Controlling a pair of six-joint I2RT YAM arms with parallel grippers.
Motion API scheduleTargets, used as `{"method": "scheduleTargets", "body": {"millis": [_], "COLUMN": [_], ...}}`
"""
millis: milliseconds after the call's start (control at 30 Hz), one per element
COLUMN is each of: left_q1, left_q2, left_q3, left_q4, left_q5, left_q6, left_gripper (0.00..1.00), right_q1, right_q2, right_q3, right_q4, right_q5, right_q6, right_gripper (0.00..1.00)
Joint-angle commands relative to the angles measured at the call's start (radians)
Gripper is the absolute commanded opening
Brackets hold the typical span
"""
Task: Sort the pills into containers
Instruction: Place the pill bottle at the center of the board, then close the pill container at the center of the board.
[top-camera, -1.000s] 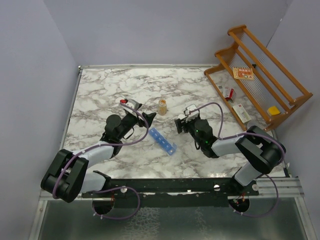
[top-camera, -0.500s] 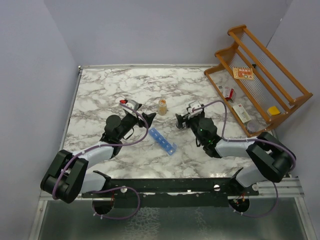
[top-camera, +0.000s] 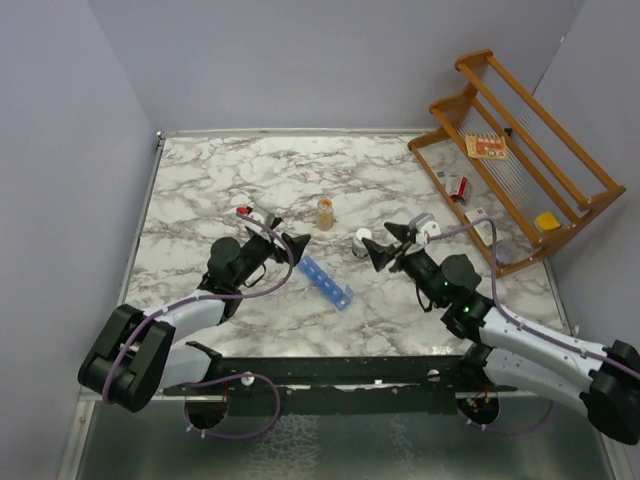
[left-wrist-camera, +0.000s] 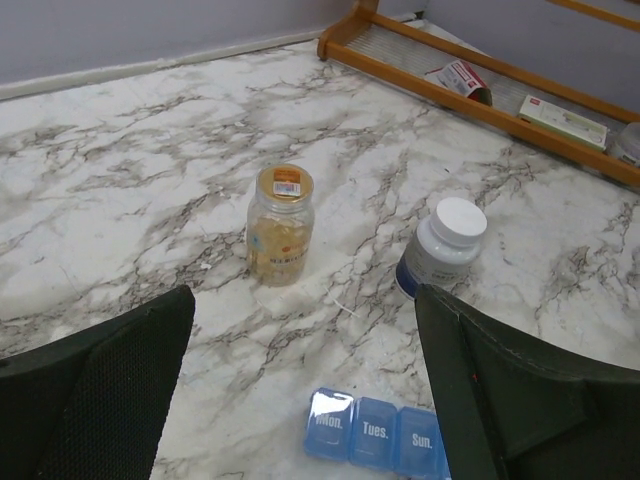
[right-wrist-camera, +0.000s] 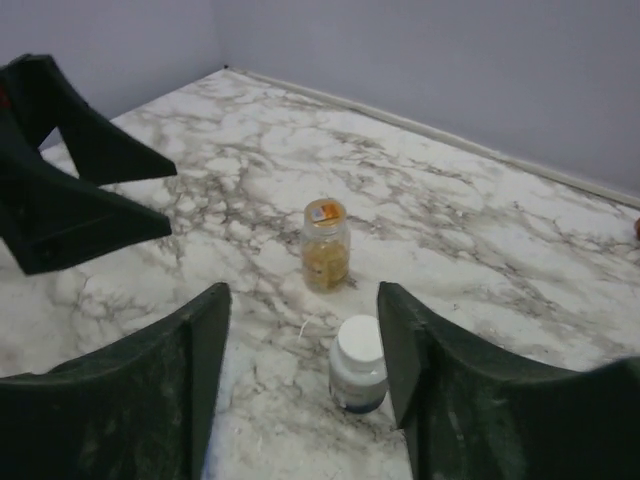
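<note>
Containers (top-camera: 326, 283) — blue strip, flat on the marble table (top-camera: 200, 180), near the centre, angled from far-left to near-right. Just beyond it: amber bottle (top-camera: 325, 213) and, further right, white-capped bottle (top-camera: 361, 243), both upright. Left gripper (top-camera: 290, 232) just beside the strip's far end — jaws wide apart, empty. Right gripper (top-camera: 385, 244) beside the white-capped bottle, jaws apart, gripping nothing

The containers (top-camera: 326, 283) are translucent blue, the bottle (top-camera: 325, 213) amber, the table (top-camera: 220, 170) white marble veined grey.
</note>
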Motion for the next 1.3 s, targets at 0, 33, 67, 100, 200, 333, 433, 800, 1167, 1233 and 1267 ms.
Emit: {"method": "scheduleTargets", "body": {"millis": [0, 33, 67, 100, 200, 333, 433, 800, 1167, 1233, 1267], "left_q1": [0.006, 0.006, 0.007, 0.007, 0.006, 0.006, 0.007, -0.01, -0.098, -0.117, -0.123], "left_q2": [-0.049, -0.054, -0.059, -0.062, -0.072, -0.077, -0.071, 0.044, 0.158, 0.168, 0.173], "left_q3": [-0.03, -0.033, -0.036, -0.038, -0.05, -0.069, -0.079, -0.08, -0.069, -0.065, -0.065], "left_q4": [0.021, 0.018, 0.012, 0.008, 0.0, 0.0, -0.003, 0.001, 0.01, 0.01, 0.009], "left_q5": [0.001, 0.0, -0.001, 0.0, 0.004, 0.014, 0.044, 0.142, 0.11, 0.09, 0.078], "left_q6": [-0.046, -0.049, -0.051, -0.053, -0.065, -0.072, -0.08, -0.105, -0.105, -0.098, -0.094], "left_gripper": [0.94, 0.94, 0.93, 0.93, 0.92, 0.91, 0.9, 0.88, 0.88, 0.87, 0.87], "right_q1": [0.065, 0.067, 0.067, 0.067, 0.067, 0.067, 0.068, 0.072, 0.094, 0.104, 0.107], "right_q2": [-0.159, -0.182, -0.196, -0.201, -0.17, -0.07, -0.007, 0.073, 0.175, 0.182, 0.182], "right_q3": [-0.082, -0.087, -0.089, -0.088, -0.08, -0.07, -0.07, -0.086, -0.044, -0.043, -0.043], "right_q4": [-0.233, -0.26, -0.287, -0.312, -0.357, -0.332, -0.315, -0.313, -0.322, -0.314, -0.311], "right_q5": [-0.088, -0.094, -0.08, -0.062, -0.009, -0.046, -0.061, -0.155, -0.21, -0.203, -0.204], "right_q6": [0.075, 0.085, 0.106, 0.123, 0.172, 0.202, 0.22, 0.249, 0.241, 0.238, 0.239], "right_gripper": [0.39, 0.19, 0.04, 0.01, 0.01, 0.01, 0.01, 0.01, 0.01, 0.01, 0.01]}}
